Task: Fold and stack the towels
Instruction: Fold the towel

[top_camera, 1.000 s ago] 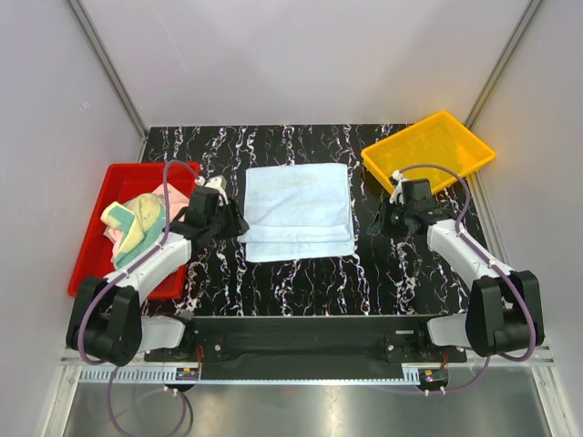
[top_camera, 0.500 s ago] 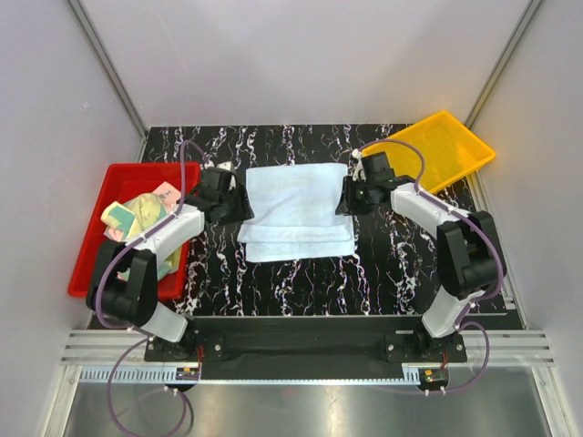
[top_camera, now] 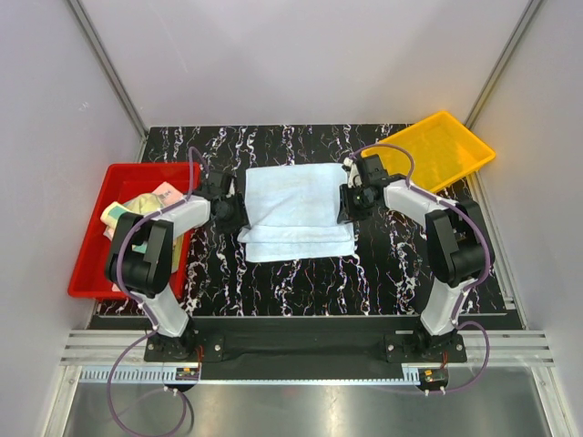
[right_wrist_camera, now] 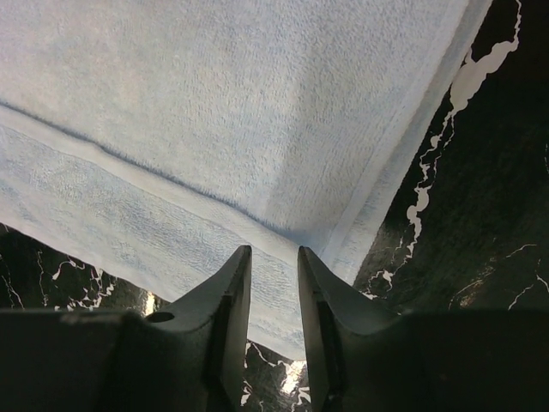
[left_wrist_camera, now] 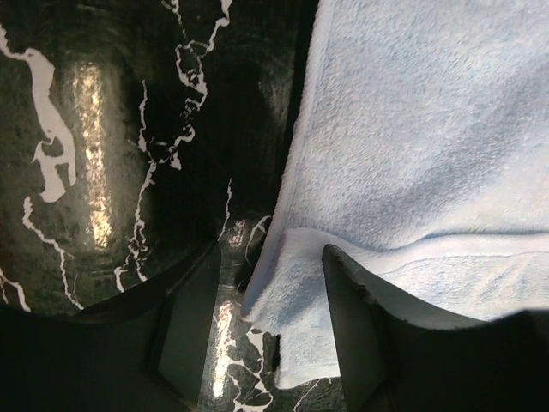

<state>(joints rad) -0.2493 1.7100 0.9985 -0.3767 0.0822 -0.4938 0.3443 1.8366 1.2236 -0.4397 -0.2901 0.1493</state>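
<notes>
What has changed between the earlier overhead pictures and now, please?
Both arms came down to the light blue towel: the left gripper, already beside it, now stands open at its left edge; the right gripper, from beside the yellow tray, at its right edge. No grip is visible yet. The towel, trays and heaped towels stayed put.

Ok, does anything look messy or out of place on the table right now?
The light blue towel is folded unevenly: its lower layers stick out along the near edge. The towels in the red tray lie in a crumpled heap.
</notes>
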